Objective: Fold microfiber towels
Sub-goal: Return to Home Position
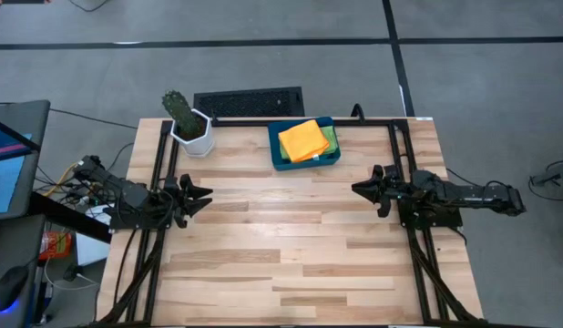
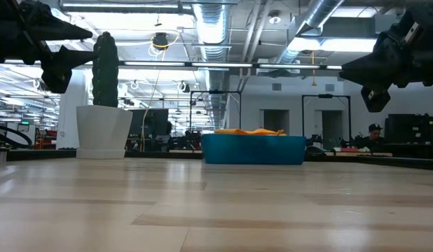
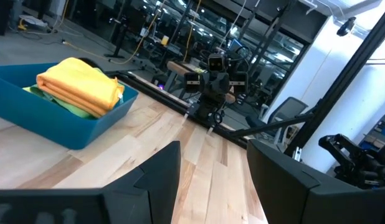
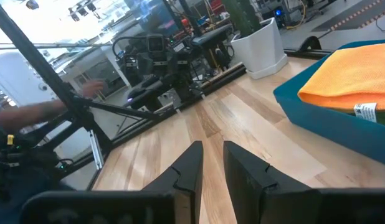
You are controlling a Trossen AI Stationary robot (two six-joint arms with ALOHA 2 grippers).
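The folded orange towel (image 1: pixel 302 140) lies on a green towel (image 1: pixel 332 137) inside the blue tray (image 1: pixel 309 164) at the back of the table (image 1: pixel 281 246) — near a potted cactus (image 1: pixel 179 111). The left gripper (image 1: pixel 207 198) hovers over the table's left side, empty, claw partly open. The right gripper (image 1: pixel 357 189) hovers opposite — empty, claw only narrowly parted.

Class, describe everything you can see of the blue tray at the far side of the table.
The blue tray is a shallow rectangular bin, plastic-looking, sitting flat on the wooden table near its far edge, slightly askew. A folded orange towel lies over a green towel inside, rising above the rim.
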